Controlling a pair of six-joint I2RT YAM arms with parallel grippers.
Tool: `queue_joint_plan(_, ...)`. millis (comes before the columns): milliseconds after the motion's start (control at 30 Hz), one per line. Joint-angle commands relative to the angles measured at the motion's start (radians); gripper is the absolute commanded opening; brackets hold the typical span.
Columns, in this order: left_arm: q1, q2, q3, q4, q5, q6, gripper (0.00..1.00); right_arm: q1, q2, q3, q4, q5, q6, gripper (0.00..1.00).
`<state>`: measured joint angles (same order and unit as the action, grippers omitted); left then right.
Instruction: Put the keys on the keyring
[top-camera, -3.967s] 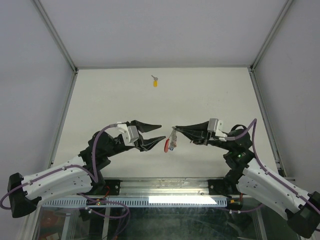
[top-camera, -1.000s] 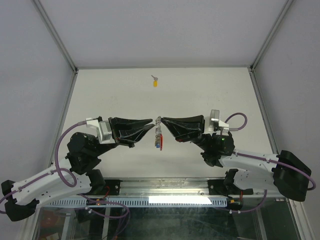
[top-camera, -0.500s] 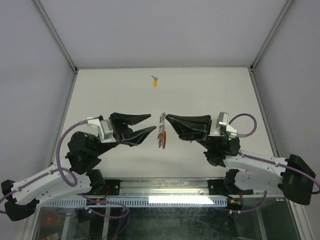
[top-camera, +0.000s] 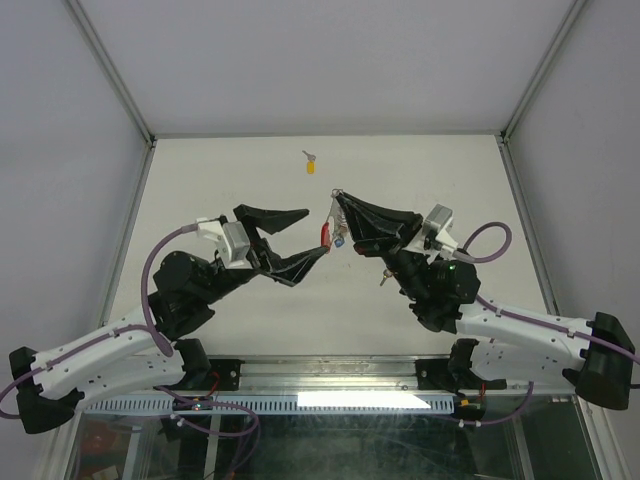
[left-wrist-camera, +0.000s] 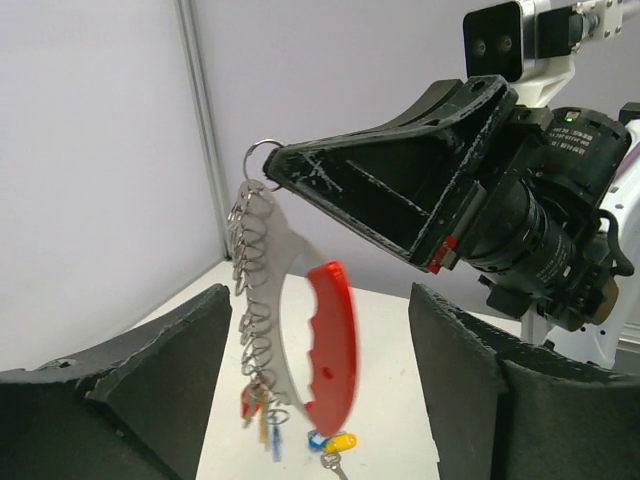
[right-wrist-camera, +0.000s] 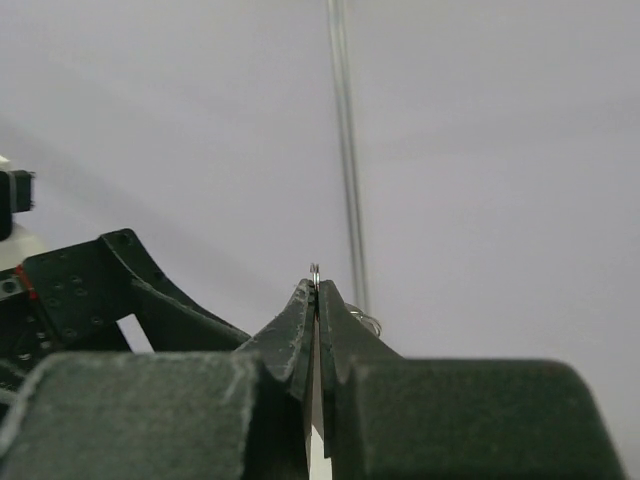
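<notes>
Silver wire rings, linked in a short chain and joined to a curved red strip, form the keyring (left-wrist-camera: 256, 300). It hangs over the middle of the surface (top-camera: 220, 180), well apart from the far edge and both side edges. The right fingers (top-camera: 342, 203) are pressed together on the topmost ring, with no gap showing between them in the right wrist view. From this pinch the chain and strip dangle freely. The left fingers (top-camera: 278, 216) are spread wide and hold nothing. One sits on either side of the hanging keyring without touching it, so open room remains on both flanks of the red strip. Small red and blue tags hang at the chain's lower end. A yellow-and-blue piece shows beside them in the left wrist view, and whether it is attached cannot be told. One yellow-headed key (top-camera: 311, 166) lies alone on the surface near the middle of the far edge, well apart from both arms.
</notes>
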<state>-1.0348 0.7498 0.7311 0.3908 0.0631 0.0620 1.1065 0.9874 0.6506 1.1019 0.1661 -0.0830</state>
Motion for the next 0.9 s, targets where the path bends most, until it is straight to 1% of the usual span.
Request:
queue_joint_plan(0,-0.015,0.007,0.042,0.075,-0.030,-0.009,0.73,0.025,0.004,0.071,-0.013,0.171,-0.098,0.00)
queue_joint_plan(67,-0.020,0.012,0.038,0.082,-0.054,-0.003,0.75,0.027,0.007,0.076,-0.009,0.185,-0.101,0.00)
queue_joint_plan(133,-0.022,0.018,0.029,0.093,-0.103,0.002,0.76,0.027,0.008,0.077,-0.008,0.179,-0.099,0.00)
queue_joint_plan(200,-0.023,0.028,0.014,0.112,-0.173,0.015,0.74,0.030,0.010,0.079,-0.007,0.170,-0.088,0.00)
queue_joint_plan(300,-0.025,0.052,0.011,0.122,-0.230,0.038,0.70,0.032,0.008,0.077,-0.004,0.148,-0.072,0.00)
queue_joint_plan(467,-0.030,0.106,0.029,0.129,-0.216,0.060,0.62,0.035,-0.001,0.078,-0.008,0.121,-0.050,0.00)
queue_joint_plan(700,-0.052,0.125,0.041,0.133,-0.204,0.077,0.63,0.038,-0.003,0.086,-0.037,0.132,-0.042,0.00)
queue_joint_plan(767,-0.053,0.125,0.038,0.132,-0.215,0.080,0.60,0.039,-0.002,0.086,-0.036,0.132,-0.039,0.00)
queue_joint_plan(867,-0.054,0.123,0.041,0.127,-0.221,0.085,0.50,0.041,-0.005,0.083,-0.036,0.128,-0.037,0.00)
